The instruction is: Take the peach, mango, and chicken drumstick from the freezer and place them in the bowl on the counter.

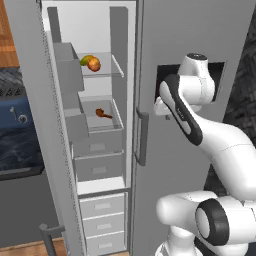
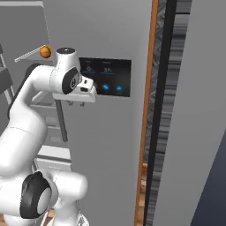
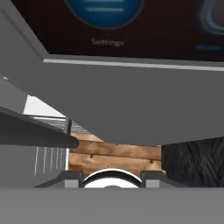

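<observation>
Reddish-brown chicken drumstick (image 1: 103,114) shows from left base.

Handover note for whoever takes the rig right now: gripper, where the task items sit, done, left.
Gripper: up by the screen on the wider door, holding nothing; open or shut unclear.
Freezer: door open. Peach and mango touching on the upper clear shelf; chicken drumstick alone on the shelf below.
Done: freezer opened.
Left: all three picks and placements in the bowl.
</observation>
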